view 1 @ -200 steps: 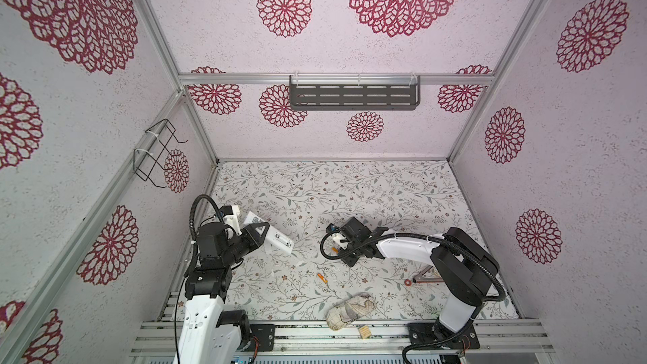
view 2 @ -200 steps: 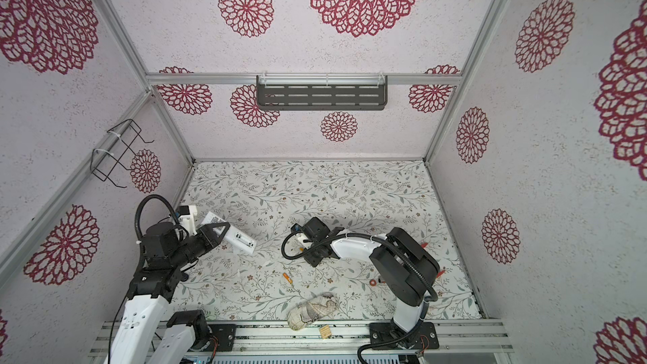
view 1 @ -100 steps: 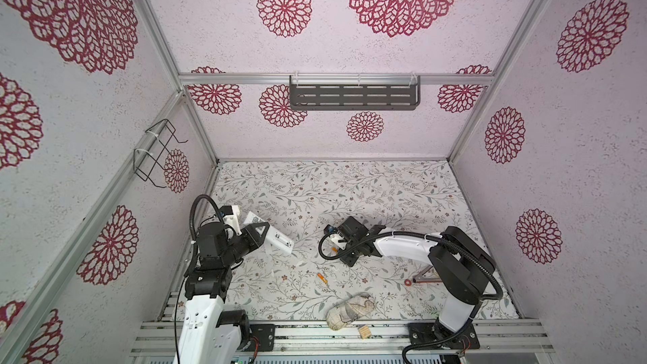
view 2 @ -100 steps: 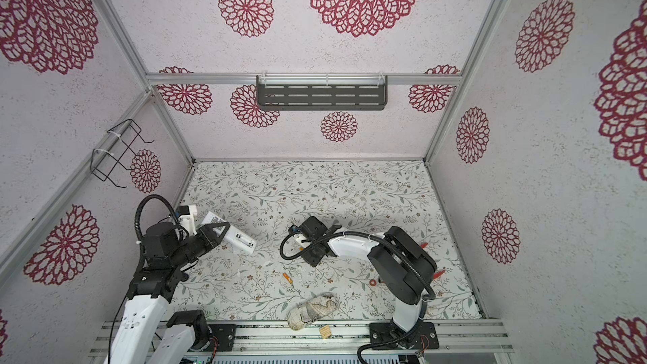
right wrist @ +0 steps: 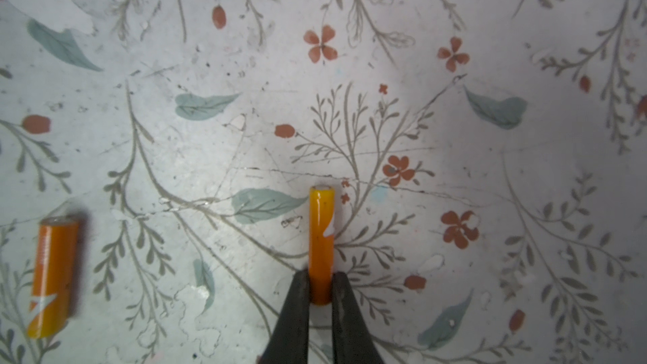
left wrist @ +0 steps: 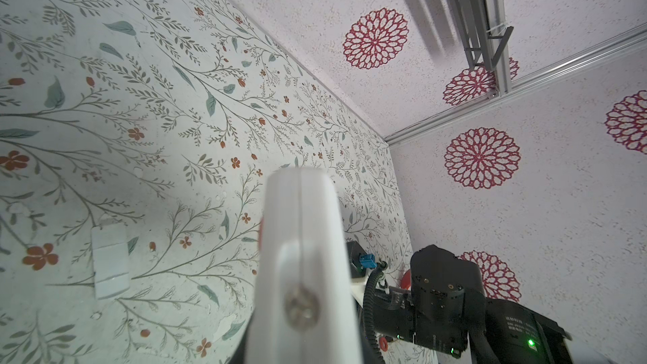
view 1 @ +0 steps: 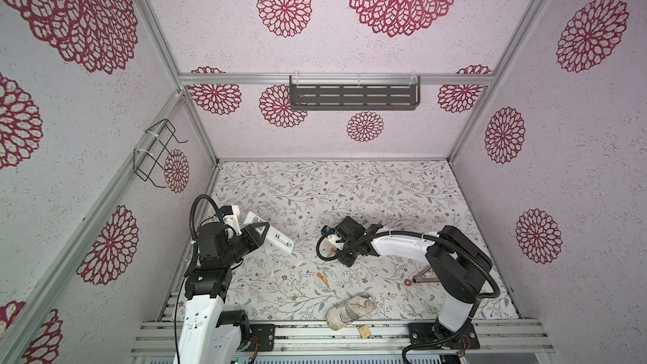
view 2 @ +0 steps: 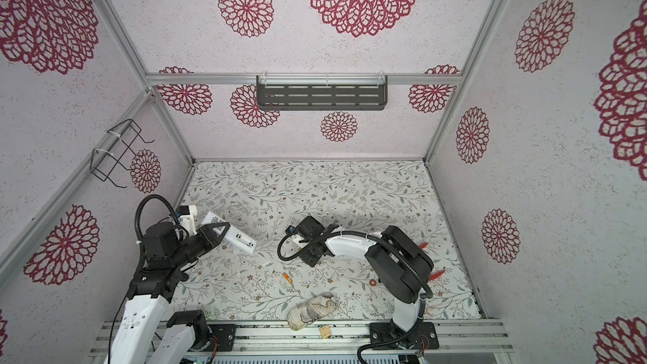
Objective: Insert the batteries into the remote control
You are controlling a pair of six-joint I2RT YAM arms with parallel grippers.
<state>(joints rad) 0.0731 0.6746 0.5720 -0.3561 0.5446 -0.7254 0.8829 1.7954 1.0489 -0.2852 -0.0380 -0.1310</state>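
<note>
Right wrist: my right gripper (right wrist: 320, 276) pinches a battery (right wrist: 321, 232) pointing up-frame; in a top view, left gripper (view 1: 262, 229) clamps slanted remote (view 1: 279, 238).

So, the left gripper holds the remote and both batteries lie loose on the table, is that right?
Not quite: only one battery lies loose on the table; the right wrist view shows the right gripper pinching the second battery. The left gripper does hold the remote.

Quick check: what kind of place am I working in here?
Probably a staged test booth, not a real room: aluminium frame bars, wallpapered panels with red medallions, and left arm and right arm bolted to a rail beside the floral tabletop.
</note>
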